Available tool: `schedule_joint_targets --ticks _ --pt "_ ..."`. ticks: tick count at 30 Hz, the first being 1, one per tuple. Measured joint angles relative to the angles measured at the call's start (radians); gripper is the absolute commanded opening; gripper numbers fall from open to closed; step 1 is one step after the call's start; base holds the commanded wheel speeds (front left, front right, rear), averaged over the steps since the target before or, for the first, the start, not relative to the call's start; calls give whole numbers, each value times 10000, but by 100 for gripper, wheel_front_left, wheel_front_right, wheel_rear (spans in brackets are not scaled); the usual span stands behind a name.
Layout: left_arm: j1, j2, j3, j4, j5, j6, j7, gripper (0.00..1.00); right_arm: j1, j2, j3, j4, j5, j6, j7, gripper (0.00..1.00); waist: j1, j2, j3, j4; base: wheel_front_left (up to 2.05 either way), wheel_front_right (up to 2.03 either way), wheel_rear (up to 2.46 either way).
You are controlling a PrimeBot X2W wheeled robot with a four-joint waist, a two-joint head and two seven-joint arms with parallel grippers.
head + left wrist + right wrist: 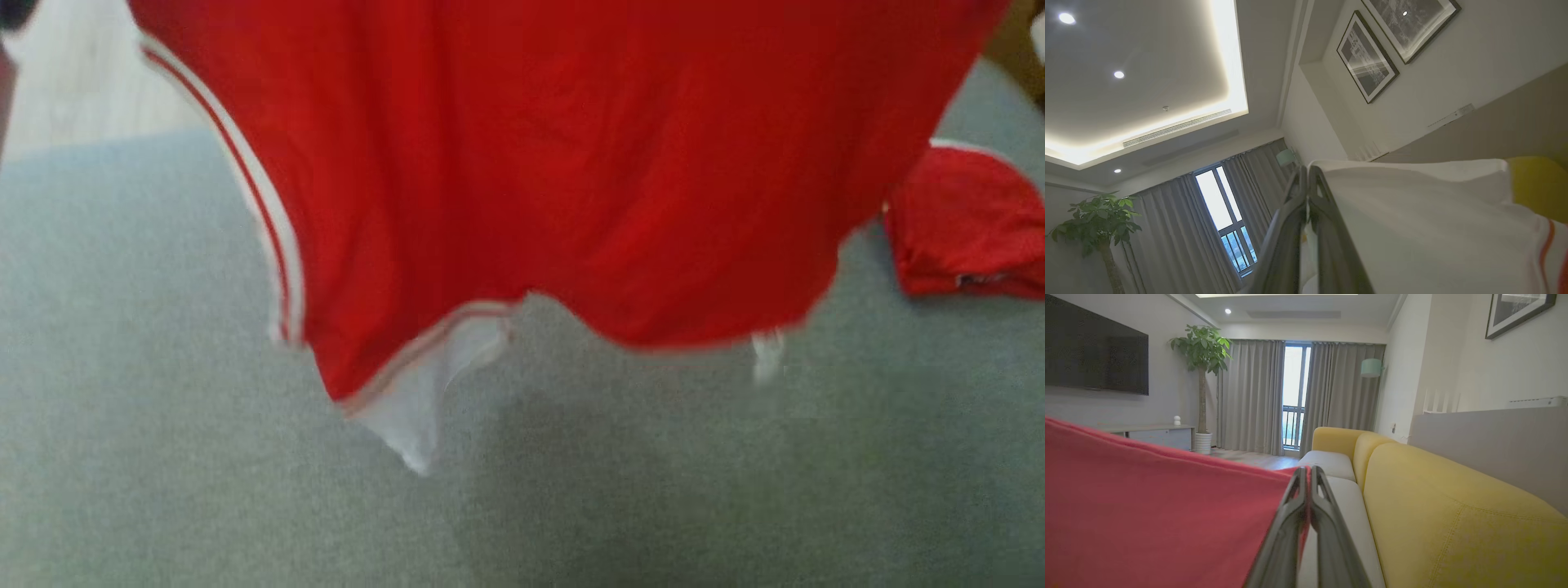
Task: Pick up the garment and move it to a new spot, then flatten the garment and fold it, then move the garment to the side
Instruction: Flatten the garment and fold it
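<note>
The garment (539,163) is a red top with white and red striped trim and a white inner side. In the head view it hangs spread wide, its lower hem just above the grey cushion (163,408). Some red cloth (967,220) lies on the cushion at the right. In the left wrist view my left gripper (1307,173) is shut on the garment's white side (1412,220), fingers pointing up toward the ceiling. In the right wrist view my right gripper (1307,473) is shut on a red edge of the garment (1147,510), which stretches away to the left.
A yellow sofa back (1453,506) runs along the wall with pale seat cushions (1327,463) beside it. Pale wood floor (73,82) shows beyond the cushion. A potted plant (1202,351), a wall television (1094,355), a low cabinet (1155,435) and curtains (1253,396) stand across the room.
</note>
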Motion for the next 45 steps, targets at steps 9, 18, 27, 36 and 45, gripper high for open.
schedule_joint_targets --ticks 9,18,27,36,45 --pt "-3491 -767 -445 2516 1432 157 -1342 0 -2922 581 121 1262 -1011 0 -696 0 3 0 2203 177 0 0 0" --pt "-4242 -1398 -301 2830 1638 107 -1967 0 -3893 491 -591 1402 -2186 0 -941 0 3 0 3943 579 0 0 0" --pt "-1185 -1225 180 629 1455 15 -1996 0 -2022 489 -1632 997 -2700 0 -941 0 2 -1 4512 1152 0 0 0" --pt "3274 -215 481 -1931 738 351 -1994 0 818 510 -2508 140 -2568 0 -941 0 -5 0 3474 1065 0 0 0" --pt "8838 548 477 -4330 -169 1636 -1864 0 4224 499 -2619 -556 -2161 0 -940 0 -6 0 2074 887 0 0 0"
